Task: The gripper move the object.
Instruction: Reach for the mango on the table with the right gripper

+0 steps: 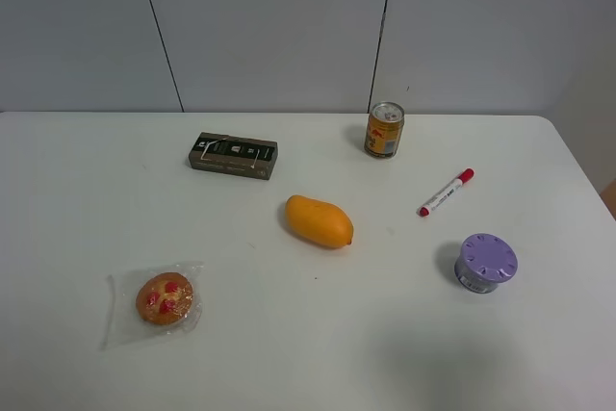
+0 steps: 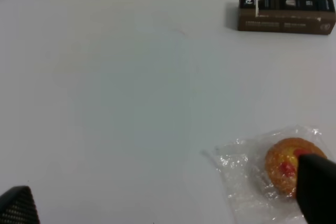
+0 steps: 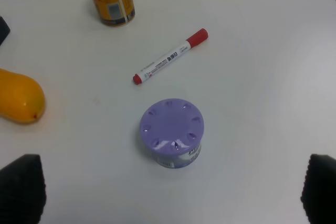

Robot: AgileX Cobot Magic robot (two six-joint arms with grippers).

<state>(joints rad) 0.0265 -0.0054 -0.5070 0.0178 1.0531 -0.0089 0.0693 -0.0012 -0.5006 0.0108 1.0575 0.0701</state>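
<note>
step: pre-reach, nothing held yet | mango (image 1: 319, 221) sits mid surface (image 1: 87, 190), well clear of can (image 1: 384, 130) and cookie (image 1: 166, 298) | my right fingers (image 3: 21, 190) spread wide, left fingers (image 2: 317, 187) apart too | next, i'd guess: right side swings left over mango, drops, pinches its narrow width

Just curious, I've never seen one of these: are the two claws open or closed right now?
Left gripper: open, holding nothing.
Right gripper: open, holding nothing.
</note>
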